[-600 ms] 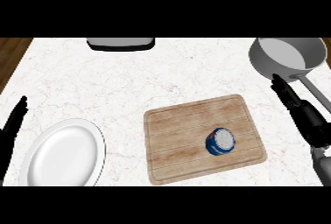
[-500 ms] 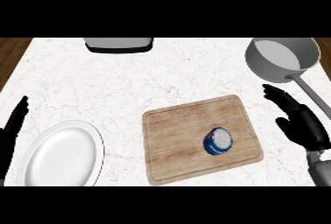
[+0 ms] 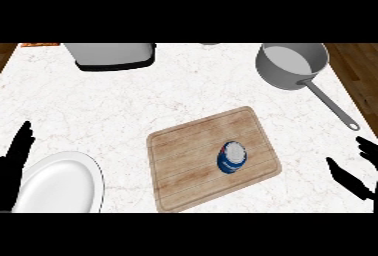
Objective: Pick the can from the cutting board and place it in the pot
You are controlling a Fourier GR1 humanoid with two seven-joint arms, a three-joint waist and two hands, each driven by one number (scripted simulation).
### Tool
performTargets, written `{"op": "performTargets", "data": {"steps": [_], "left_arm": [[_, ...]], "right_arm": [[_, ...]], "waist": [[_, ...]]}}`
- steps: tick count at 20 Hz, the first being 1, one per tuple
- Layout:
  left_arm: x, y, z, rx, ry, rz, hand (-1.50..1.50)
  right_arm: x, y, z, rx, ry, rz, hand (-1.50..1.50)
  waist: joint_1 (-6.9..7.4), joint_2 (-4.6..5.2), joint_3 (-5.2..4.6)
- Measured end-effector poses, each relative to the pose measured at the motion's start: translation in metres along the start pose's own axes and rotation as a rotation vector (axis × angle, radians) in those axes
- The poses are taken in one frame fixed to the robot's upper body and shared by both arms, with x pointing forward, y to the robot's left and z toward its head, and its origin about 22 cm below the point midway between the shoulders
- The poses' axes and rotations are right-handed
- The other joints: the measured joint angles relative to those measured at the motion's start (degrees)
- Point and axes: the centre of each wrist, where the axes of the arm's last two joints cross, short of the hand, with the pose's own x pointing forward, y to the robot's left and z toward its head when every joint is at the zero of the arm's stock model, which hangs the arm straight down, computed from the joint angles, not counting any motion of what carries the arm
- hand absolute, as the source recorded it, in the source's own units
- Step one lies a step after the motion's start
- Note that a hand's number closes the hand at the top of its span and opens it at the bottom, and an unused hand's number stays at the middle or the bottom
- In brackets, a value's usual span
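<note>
**Right hand low at the edge, can untouched on the board**

Since the earlier frames the right hand (image 3: 353,181) had dropped away from the pot's handle toward the lower right corner, and the whole counter now showed from farther back, with more of the top edge in sight. Only dark fingers of that hand were visible, straight and spread apart, holding nothing and touching nothing. They lay to the right of the cutting board (image 3: 198,165), clear of its edge.

On the board, toward its right half, the can (image 3: 232,157) sat with its pale lid up and blue side showing, free of either hand. The pot (image 3: 291,64) stood well apart at the upper right of the counter (image 3: 148,105), grey with a pale inside, its long handle (image 3: 331,103) slanting down toward the right edge.

At the far left edge the left hand (image 3: 18,150) rested open, fingers straight and pointing up, just beside the white plate (image 3: 59,185) in the lower left corner. A grey appliance with a dark base (image 3: 111,56) stood at the upper left, cut off by the top edge.
</note>
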Motion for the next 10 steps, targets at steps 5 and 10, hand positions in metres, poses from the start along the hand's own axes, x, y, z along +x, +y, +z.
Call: {"op": "performTargets", "data": {"steps": [5,10], "left_arm": [[0.0,-0.005,0.003,-0.019,0.027,0.034,0.0],[0.011,-0.011,-0.002,-0.044,0.012,0.05,0.0]], "right_arm": [[0.004,0.023,0.052,-0.164,-0.03,0.016,-1.5],[0.012,0.034,0.102,-0.132,0.012,0.047,-1.5]], "waist": [[1.0,-0.14,0.12],[2.96,0.57,0.15]]}}
